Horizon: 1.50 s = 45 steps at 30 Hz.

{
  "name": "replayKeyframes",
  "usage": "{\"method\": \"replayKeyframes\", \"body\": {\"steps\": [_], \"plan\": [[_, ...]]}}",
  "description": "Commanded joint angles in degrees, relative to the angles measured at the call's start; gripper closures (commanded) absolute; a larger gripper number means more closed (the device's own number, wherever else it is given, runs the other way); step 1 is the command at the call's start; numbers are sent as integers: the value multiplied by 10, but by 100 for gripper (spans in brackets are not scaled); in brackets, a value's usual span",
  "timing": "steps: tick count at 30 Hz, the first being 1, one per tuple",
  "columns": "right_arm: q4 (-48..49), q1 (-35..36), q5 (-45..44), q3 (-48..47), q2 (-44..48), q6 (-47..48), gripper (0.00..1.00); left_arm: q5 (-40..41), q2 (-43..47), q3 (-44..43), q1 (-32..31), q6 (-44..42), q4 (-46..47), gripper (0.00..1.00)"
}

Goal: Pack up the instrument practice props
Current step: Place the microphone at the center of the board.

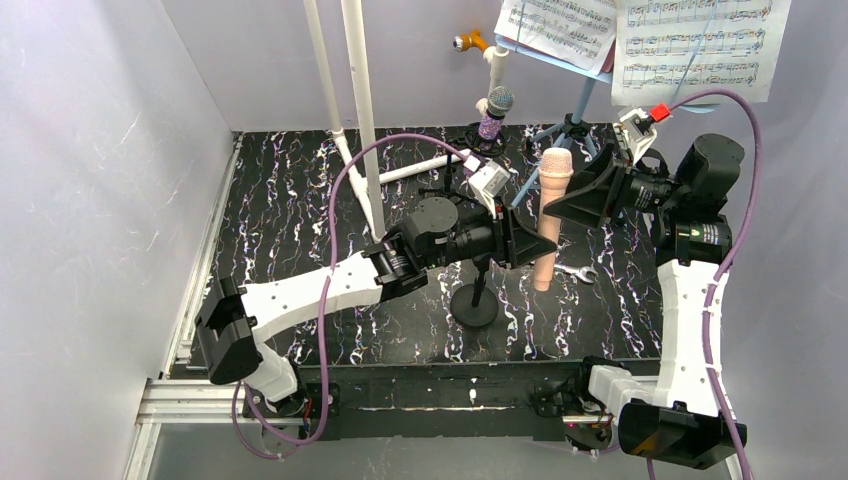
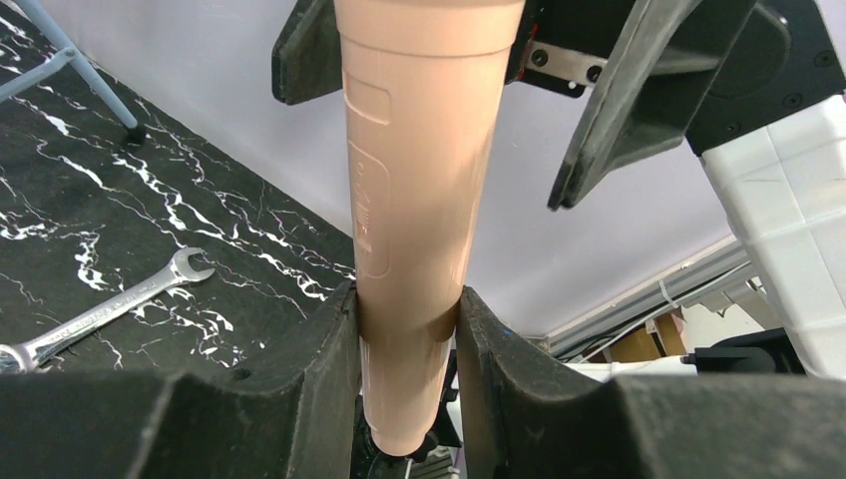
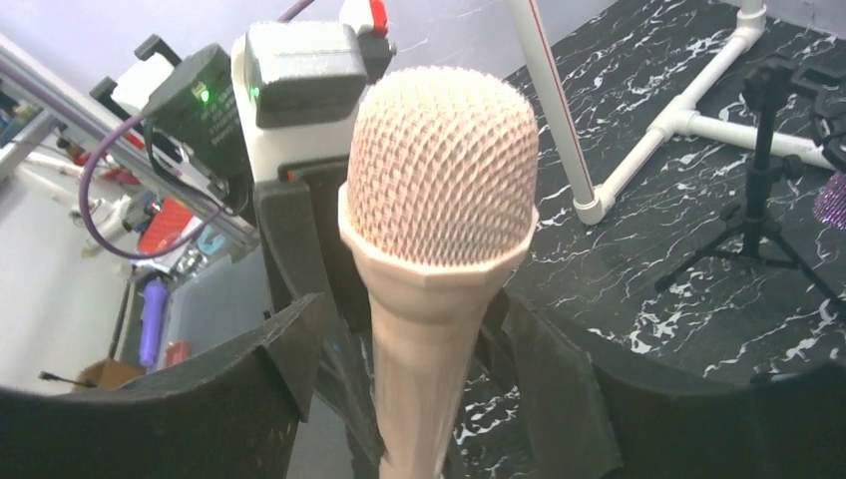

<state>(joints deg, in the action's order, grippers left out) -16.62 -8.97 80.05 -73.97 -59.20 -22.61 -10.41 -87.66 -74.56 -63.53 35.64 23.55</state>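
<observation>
The peach microphone (image 1: 552,215) stands upright above the table. My left gripper (image 1: 533,250) is shut on its lower handle (image 2: 404,249), with both pads pressed against it. My right gripper (image 1: 562,203) is open around the neck under the mesh head (image 3: 439,170), with a gap on each side. The purple glitter microphone (image 1: 493,115) sits in the black mic tripod (image 1: 480,140) at the back. The round-base holder (image 1: 474,300) stands left of the peach microphone. The light-blue music rack (image 1: 572,62) holds sheet-music pages (image 1: 700,45) at the back right.
A silver wrench (image 1: 577,272) lies on the black marbled table (image 1: 300,220) just right of the peach microphone and also shows in the left wrist view (image 2: 100,314). White plastic pipes (image 1: 360,110) rise at the back left. Grey walls close in the left, back and right sides.
</observation>
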Motion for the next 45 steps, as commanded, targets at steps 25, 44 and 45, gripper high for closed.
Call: {"method": "replayKeyframes", "body": {"steps": [25, 44, 45], "plan": [[-159, -11, 40, 0, 23, 225, 2, 110, 283, 101, 1, -176, -157, 100], [-206, -13, -176, 198, 31, 450, 2, 353, 474, 261, 2, -252, -351, 100], [-202, -12, -179, 207, 30, 453, 2, 362, 479, 272, 2, -252, -350, 100]]}}
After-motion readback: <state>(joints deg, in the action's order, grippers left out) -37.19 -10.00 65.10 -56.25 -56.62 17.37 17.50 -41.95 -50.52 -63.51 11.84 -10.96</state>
